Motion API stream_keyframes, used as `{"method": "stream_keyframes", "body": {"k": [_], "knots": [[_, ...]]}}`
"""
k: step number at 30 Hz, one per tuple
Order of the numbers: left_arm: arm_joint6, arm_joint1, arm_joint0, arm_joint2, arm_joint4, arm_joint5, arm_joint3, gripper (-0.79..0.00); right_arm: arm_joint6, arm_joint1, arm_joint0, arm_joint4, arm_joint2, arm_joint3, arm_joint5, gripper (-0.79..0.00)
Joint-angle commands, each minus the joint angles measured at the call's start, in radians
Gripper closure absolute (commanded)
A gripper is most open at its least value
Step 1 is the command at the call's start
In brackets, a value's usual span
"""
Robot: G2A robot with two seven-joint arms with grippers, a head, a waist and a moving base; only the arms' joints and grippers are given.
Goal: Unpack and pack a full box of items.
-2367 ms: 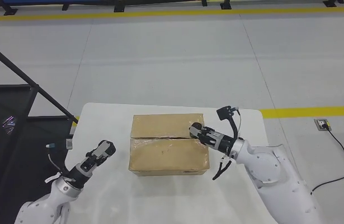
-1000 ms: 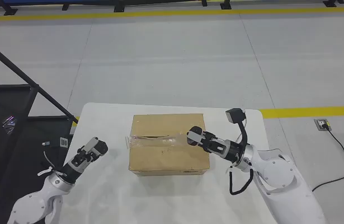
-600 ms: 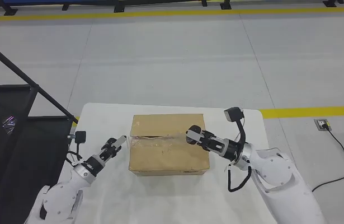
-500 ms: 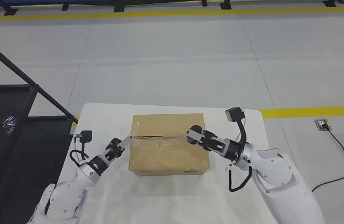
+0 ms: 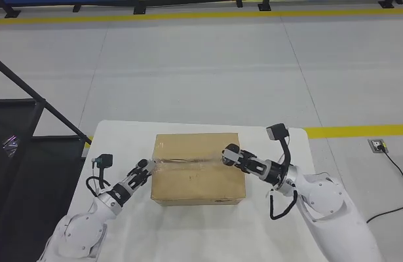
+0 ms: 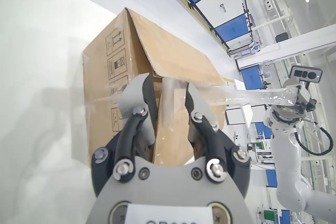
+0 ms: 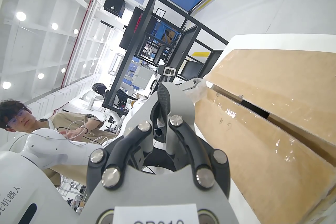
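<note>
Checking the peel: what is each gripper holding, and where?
The right gripper pinches the clear tape by its peeled free end; the left gripper is open, holding nothing.

Tally coming in: 1 cardboard box (image 5: 198,171) w/ 2 top flaps (image 7: 273,70). 1 clear tape strip (image 6: 252,94). 1 white table (image 5: 122,137). Grippers, 2 of 'em: left gripper (image 5: 147,165), right gripper (image 5: 229,154).

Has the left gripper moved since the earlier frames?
Yes. The left gripper has come across the table to the near end of the box; earlier it sat well clear of it.
</note>
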State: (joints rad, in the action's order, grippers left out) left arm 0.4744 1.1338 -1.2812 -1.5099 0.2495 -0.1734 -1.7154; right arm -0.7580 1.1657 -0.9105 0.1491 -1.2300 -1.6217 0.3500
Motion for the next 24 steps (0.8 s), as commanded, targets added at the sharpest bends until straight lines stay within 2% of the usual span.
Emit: {"method": "stream_keyframes", "body": {"k": [1, 4, 17, 24], "knots": [[0.001, -0.001, -0.002, -0.001, 0.003, 0.000, -0.002, -0.135, -0.001, 0.000, 0.004, 0.000, 0.002, 0.003, 0.001, 0.000], [-0.001, -0.001, -0.005, -0.003, 0.007, 0.003, -0.003, -0.105, -0.004, 0.000, 0.009, 0.001, 0.004, 0.008, -0.002, 0.000], [-0.002, -0.009, -0.039, -0.054, -0.010, -0.008, -0.020, -0.086, 0.028, 0.001, 0.026, 0.003, 0.000, 0.034, -0.024, 0.000], [0.006, -0.011, -0.037, -0.055, -0.015, -0.009, -0.015, -0.074, 0.025, 0.002, 0.033, 0.009, 0.005, 0.043, -0.022, 0.000]]}}
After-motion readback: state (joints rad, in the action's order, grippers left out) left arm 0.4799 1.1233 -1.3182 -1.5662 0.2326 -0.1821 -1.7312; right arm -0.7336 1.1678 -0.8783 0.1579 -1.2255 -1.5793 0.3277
